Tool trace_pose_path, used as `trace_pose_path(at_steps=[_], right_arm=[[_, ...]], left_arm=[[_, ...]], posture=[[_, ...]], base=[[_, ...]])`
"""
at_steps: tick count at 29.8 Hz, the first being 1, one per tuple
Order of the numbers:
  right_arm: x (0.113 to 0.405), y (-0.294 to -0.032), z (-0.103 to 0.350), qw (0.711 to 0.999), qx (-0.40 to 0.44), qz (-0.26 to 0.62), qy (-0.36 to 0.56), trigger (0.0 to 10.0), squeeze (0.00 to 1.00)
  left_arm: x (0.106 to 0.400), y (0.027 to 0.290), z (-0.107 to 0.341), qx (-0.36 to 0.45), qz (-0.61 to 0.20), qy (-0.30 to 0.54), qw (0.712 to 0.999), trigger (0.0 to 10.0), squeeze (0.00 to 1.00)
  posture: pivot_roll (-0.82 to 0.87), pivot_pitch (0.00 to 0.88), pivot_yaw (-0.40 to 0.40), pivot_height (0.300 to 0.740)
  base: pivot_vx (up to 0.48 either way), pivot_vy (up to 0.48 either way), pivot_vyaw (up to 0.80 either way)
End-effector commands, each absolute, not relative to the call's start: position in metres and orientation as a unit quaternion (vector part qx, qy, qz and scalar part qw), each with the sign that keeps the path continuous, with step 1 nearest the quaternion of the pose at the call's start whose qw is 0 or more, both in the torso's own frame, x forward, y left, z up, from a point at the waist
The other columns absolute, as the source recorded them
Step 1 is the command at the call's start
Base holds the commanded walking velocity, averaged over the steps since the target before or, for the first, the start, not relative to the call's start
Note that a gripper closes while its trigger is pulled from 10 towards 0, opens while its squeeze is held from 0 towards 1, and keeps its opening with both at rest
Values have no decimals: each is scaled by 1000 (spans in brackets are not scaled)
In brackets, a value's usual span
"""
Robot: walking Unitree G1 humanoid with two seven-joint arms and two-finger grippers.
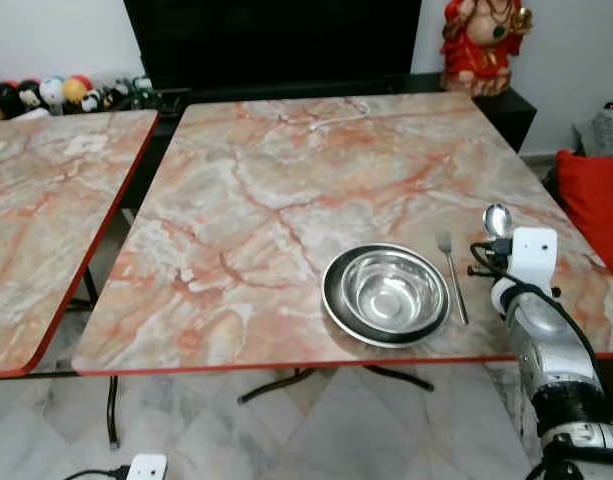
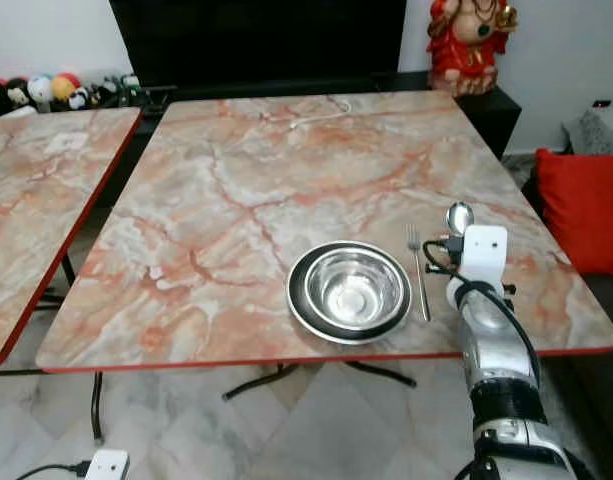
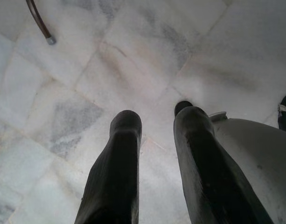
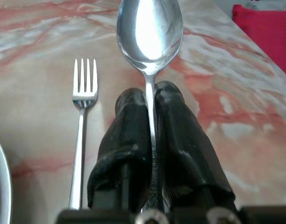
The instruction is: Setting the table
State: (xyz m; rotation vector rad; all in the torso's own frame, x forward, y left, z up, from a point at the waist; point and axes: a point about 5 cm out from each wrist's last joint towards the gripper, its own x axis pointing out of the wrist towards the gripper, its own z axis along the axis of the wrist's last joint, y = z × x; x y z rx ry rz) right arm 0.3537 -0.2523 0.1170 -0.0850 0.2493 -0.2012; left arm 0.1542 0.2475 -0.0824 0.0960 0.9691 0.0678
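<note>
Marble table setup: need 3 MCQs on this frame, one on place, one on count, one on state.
1. Where does the fork lie?
A. Inside the bowl
B. On the table, on the bowl's right
C. On the floor

2. How many steel bowls stand on the near table?
A. One
B. Two
C. Three

3. What is the right gripper doing?
A. Hanging open over the floor
B. Shut on the fork
C. Shut on the spoon's handle

Answers:
1 B: the fork lies flat on the table, just right of the bowl.
2 A: a single bowl shows there.
3 C: the right gripper has its jaws closed on the handle of the spoon, which sticks out forward, right of the fork.
</note>
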Motion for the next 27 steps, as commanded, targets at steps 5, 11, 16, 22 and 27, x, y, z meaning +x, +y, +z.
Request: trace_pose_path(at_steps=[5, 11, 16, 22, 27], right_arm=[[358, -256, 112, 985, -35, -100, 138, 10000, 0], [357, -256, 104, 982, -36, -105, 155, 10000, 0], [356, -255, 100, 982, -28, -106, 157, 10000, 0], [356, -252, 98, 983, -18, -97, 156, 10000, 0], [357, -248, 97, 984, -10, -90, 153, 10000, 0]], left_arm=[[151, 250, -83, 43, 38, 474, 878, 10000, 0], [150, 251, -84, 41, 40, 475, 878, 10000, 0], [149, 251, -84, 41, 40, 476, 878, 10000, 0], [149, 251, -84, 41, 42, 476, 878, 10000, 0], [149, 252, -84, 41, 42, 476, 877, 10000, 0]], posture=[[-89, 38, 60, 740], [-85, 43, 58, 740], [-80, 43, 56, 740], [-75, 43, 54, 740], [-72, 43, 55, 740]], base=[[0, 0, 0], [0, 0, 0], [0, 0, 0], [0, 0, 0], [0, 0, 0]])
